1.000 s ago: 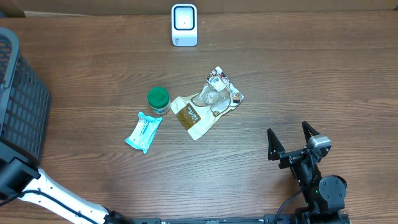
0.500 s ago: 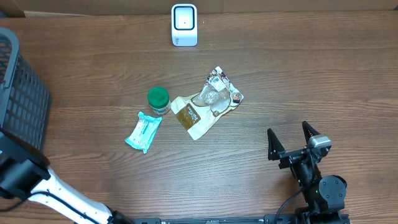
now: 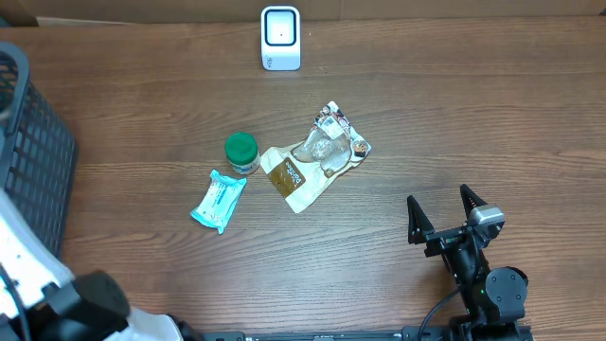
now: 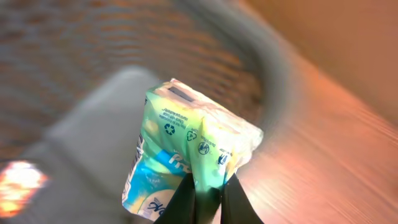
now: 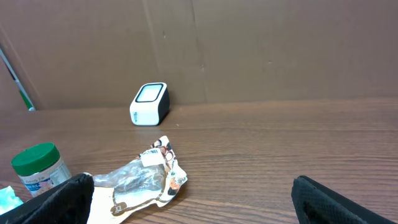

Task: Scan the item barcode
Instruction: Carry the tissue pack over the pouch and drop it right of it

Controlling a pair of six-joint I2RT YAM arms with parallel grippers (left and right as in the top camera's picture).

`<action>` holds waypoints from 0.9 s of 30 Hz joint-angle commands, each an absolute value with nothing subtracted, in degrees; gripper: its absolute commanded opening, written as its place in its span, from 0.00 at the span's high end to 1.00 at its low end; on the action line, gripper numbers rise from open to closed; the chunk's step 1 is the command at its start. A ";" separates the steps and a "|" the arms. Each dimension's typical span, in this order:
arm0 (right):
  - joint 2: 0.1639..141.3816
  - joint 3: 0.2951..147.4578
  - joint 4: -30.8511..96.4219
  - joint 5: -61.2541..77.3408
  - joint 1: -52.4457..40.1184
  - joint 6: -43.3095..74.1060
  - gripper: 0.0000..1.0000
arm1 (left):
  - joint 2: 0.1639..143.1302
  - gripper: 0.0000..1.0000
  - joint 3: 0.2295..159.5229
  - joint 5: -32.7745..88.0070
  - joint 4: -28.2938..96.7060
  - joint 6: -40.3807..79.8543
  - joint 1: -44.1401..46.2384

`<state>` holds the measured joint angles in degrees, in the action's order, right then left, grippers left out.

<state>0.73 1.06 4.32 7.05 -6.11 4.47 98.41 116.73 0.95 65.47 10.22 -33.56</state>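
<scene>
Left gripper (image 4: 210, 190): closed tight, pinching the lower edge of a soft green-and-blue pack (image 4: 186, 146). We see this only in the left wrist view.
Task item: the pack hangs above the gripper's fingers, held up over the dark mesh basket (image 3: 28, 161) at the table's left end. It is well apart from the scanner.
Scanner (image 3: 280, 38): a small white unit upright at the far edge of the table (image 3: 473, 114), window facing the arms.
Right gripper (image 3: 437, 194): jaws spread wide and empty, low at the near right of the table.
Also on the table: a green-lidded jar (image 3: 241, 152), a teal packet (image 3: 218, 200) and a crumpled clear-and-brown pouch (image 3: 312, 159), clustered between us and the scanner.
Step, as we judge it: carrying the pack to the scanner. No scan is done yet.
Barcode: we cannot find it on the face shown, which carries only recycling marks and print.
Risk, slip: the hold is on a thin edge of limp film, so a quick swing could let the pack twist or drop back into the basket.
Risk, missed read: if the barcode sits on a hidden or creased face, the window may never see it.
Risk, collision: a low path crosses the jar and the pouch, and clipping them could knock them over.
</scene>
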 commanded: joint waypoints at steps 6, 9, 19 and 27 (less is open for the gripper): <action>0.16 0.47 4.16 6.52 -6.42 4.51 0.00 | 91.94 0.96 117.56 6.46 71.64 12.86 -12.73; 0.16 0.47 4.16 6.52 -6.42 4.51 0.00 | 92.27 0.96 116.55 6.39 73.73 12.45 -5.34; 0.16 0.47 4.16 6.52 -6.42 4.51 0.00 | 93.49 0.96 108.20 5.39 72.49 12.47 13.02; 0.16 0.47 4.16 6.52 -6.42 4.51 0.00 | 93.49 0.95 92.53 5.41 62.54 16.12 23.66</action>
